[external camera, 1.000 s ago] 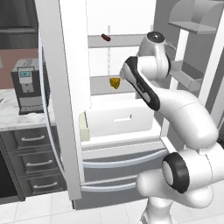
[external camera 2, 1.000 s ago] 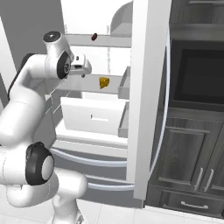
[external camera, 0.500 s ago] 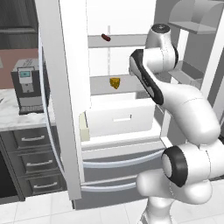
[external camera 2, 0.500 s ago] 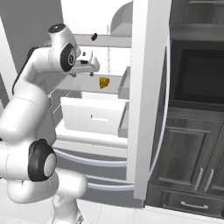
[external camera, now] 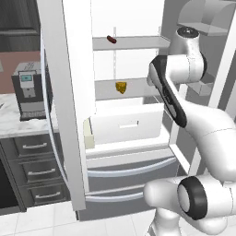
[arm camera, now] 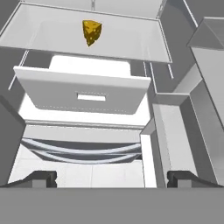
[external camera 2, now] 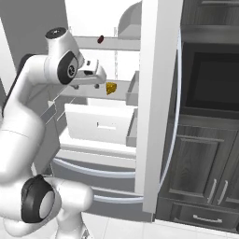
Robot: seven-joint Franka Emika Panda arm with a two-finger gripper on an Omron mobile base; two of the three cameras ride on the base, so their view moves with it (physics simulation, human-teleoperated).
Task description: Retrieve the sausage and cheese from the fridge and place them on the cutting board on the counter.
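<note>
Base views alone show sausage above cheese

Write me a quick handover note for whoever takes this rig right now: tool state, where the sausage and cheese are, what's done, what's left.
Tool: open, holding nothing, raised in front of the open fridge, looking down at the cheese shelf and the white drawer.
Sausage: on the upper shelf.
Cheese: on the shelf below, above the drawer.
Done: fridge doors are open.
Left: pick both items and carry them to the cutting board on the counter. I can't see the board from here.
</note>
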